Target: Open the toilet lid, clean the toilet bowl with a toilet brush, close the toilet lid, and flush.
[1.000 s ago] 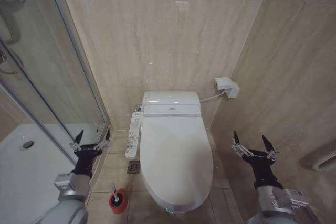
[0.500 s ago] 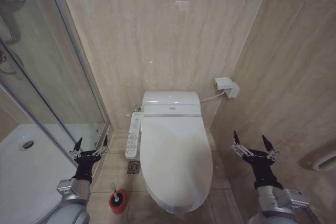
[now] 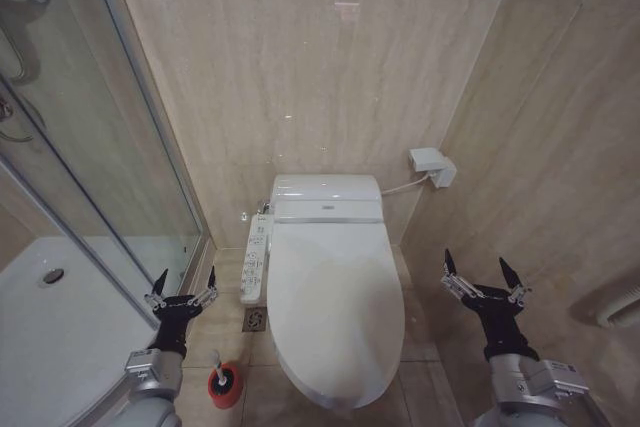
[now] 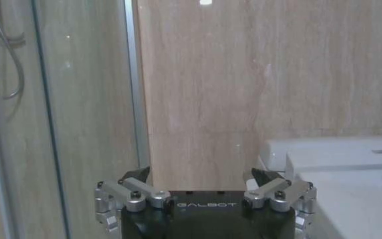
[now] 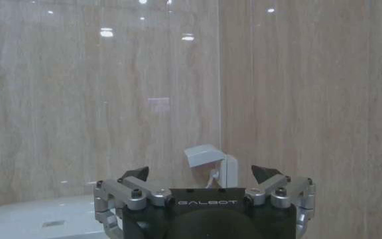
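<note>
Toilet lid point(image 3: 335, 307) was shut, step one pending. Left gripper point(image 3: 182, 286) hovered w/ prongs spread beside it; right gripper point(image 3: 486, 280) likewise. Next: hook lid's front edge.

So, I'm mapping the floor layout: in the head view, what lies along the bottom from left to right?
Shower tray → left tool → toilet brush → toilet lid → right tool.

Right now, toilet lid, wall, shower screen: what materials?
Toilet lid: glossy white, smooth, soft highlights; likely plastic. Wall: beige, veined, polished tile, stone or ceramic; seams and lamp reflections show. Shower screen: clear glass in a silvery metal-looking frame.
</note>
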Controlling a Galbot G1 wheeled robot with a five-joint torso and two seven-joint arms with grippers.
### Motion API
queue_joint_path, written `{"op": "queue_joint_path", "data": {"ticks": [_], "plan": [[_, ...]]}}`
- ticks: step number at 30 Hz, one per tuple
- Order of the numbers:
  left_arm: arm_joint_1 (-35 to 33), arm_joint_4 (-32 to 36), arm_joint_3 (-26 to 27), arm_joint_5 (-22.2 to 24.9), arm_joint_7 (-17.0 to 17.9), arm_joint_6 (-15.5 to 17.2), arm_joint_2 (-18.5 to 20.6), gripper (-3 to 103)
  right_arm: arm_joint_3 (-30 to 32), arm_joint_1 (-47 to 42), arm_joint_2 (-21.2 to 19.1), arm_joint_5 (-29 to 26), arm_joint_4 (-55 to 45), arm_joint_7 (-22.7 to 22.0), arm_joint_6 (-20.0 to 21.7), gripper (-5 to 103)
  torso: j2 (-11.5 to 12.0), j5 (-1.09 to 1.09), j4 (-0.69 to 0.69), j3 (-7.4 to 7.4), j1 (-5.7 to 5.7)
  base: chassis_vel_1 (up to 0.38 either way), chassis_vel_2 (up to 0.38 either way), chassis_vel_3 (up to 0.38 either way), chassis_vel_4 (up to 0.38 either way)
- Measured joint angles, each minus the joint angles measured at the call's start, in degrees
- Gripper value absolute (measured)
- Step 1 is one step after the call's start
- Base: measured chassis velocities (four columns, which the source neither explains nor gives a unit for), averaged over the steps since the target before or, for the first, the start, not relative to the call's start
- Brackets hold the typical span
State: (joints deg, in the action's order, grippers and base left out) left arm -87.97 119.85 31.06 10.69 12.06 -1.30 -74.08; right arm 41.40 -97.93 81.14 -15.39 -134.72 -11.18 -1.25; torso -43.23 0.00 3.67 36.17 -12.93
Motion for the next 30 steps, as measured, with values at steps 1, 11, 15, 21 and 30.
{"op": "queue_joint_path", "data": {"ticks": [1,11,15,21,30], "plan": [[0.07,-0.09,-0.05,-0.03,-0.05,-0.05,-0.02,100,0.00,-0.01,0.00,0.00,0.00,0.00,0.00,100,0.00,0.01,0.02,0.00,0.00,-0.062,0.080,0.060,-0.027],[0.84,-0.72,-0.05,0.00,-0.46,-0.28,0.15,100,0.00,0.01,0.00,0.00,0.00,0.00,0.00,100,0.02,0.00,0.01,0.02,-0.06,-0.081,0.091,0.107,-0.101],[0.76,-0.52,-0.13,-0.01,-0.54,-0.17,0.21,100,0.00,0.00,0.00,0.00,0.00,0.00,0.00,100,0.00,0.00,0.00,0.00,0.00,-0.013,0.001,0.008,-0.009],[0.38,-0.27,0.13,-0.02,-0.63,-0.20,0.34,100,0.00,-0.02,0.00,0.00,0.00,0.00,0.00,100,-0.01,0.00,0.01,0.00,0.01,0.000,0.000,0.000,0.000],[0.41,-0.16,0.43,-0.05,-0.70,-0.25,0.51,100,0.00,0.02,0.00,0.00,0.00,0.01,0.00,100,0.02,-0.01,0.01,0.03,-0.08,-0.092,0.106,0.097,-0.088]]}}
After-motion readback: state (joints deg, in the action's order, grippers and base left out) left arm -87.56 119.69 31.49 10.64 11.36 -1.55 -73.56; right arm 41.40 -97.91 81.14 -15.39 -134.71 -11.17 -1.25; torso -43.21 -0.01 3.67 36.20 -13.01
